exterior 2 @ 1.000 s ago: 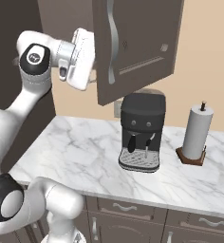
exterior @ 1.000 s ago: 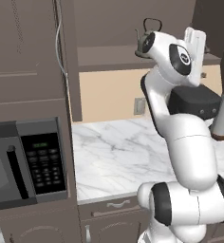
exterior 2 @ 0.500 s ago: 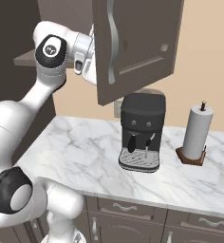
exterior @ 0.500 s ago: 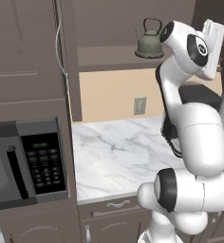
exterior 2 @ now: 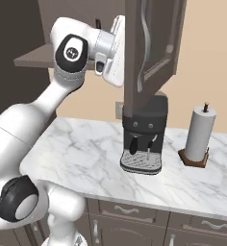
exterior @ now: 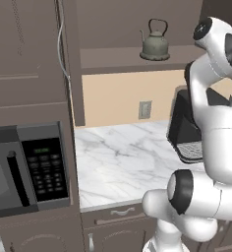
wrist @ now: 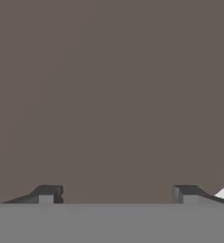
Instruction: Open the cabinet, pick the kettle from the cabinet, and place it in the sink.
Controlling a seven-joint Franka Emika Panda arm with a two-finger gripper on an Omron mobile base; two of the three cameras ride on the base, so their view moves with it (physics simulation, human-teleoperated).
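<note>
The cabinet (exterior: 113, 22) stands open, and the squat grey-green kettle (exterior: 155, 45) sits upright on its bottom shelf. In the right base view the open right door (exterior 2: 156, 57) with its curved silver handle (exterior 2: 144, 24) swings out over the counter. My white hand (exterior 2: 113, 50) is pressed up against that door's left edge, and the door hides the fingers there. In the hand view my gripper (wrist: 117, 194) is open, with its fingertips (wrist: 47, 193) wide apart and nothing between them, facing a flat brown panel close up. The sink is out of view.
A black coffee machine (exterior 2: 142, 139) stands on the white marble counter (exterior 2: 77, 153) below the open door, with a paper towel roll (exterior 2: 199, 134) to its right. A microwave (exterior: 24, 167) sits in the tall unit at left. My arm's upper links (exterior: 211, 59) rise right of the kettle.
The arm has swung right, away from the front of the kettle, so the kettle now shows fully in the left base view. The hand has reached the open right door's edge.
</note>
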